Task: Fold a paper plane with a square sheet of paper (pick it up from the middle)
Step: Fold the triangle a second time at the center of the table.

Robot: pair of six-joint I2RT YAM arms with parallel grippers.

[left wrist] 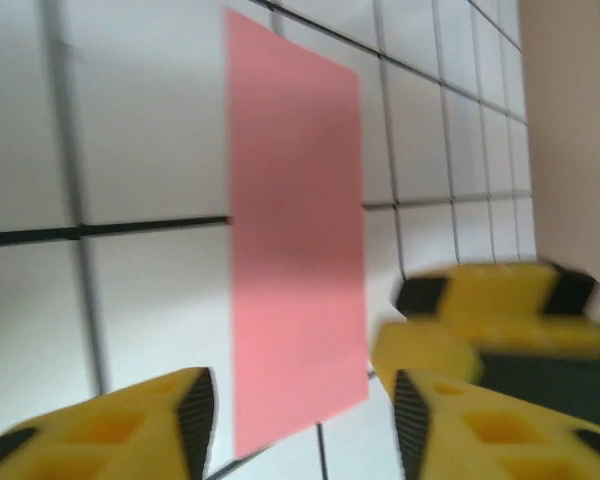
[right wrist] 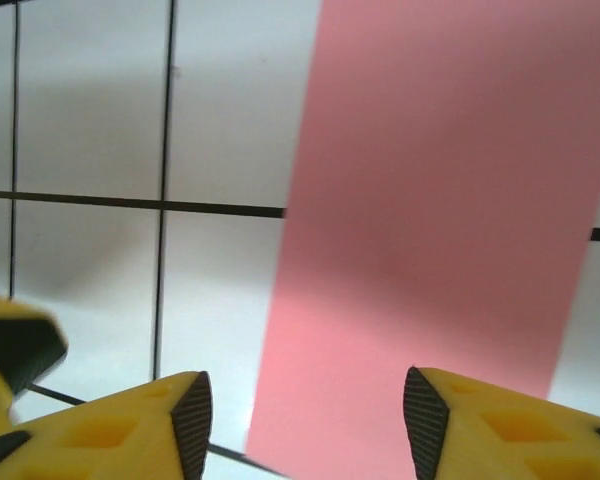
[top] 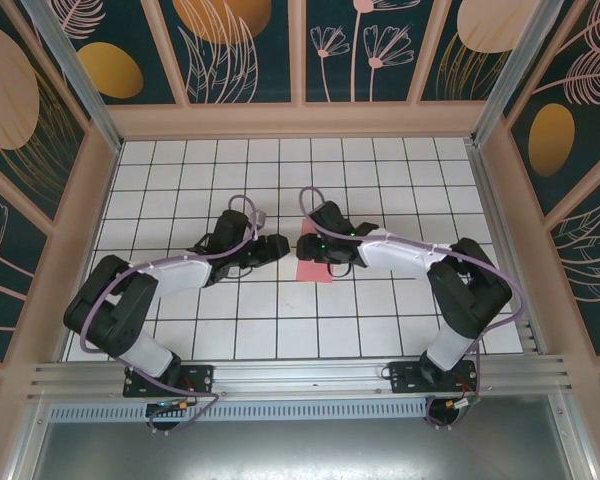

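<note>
Both grippers stand open, only the right one over the pink paper at mid-table.

The white tiled table (top: 380, 320) has both arms bent in toward its centre. There the square sheet of paper (left wrist: 295, 260), showing as a narrow pink rectangle, lies flat across the tile lines. The left gripper (left wrist: 302, 425), just left of it, and the right gripper (right wrist: 305, 420), just above it, face each other, each with its yellow jaws apart and nothing clamped.

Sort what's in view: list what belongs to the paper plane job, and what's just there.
Belongs to the job:
- pink paper, a narrow rectangle lying flat on the tiles
- left gripper, open just left of it
- right gripper, open over it

Just there:
- white tiled table
- floral wall panels
- metal rail at the near edge
</note>
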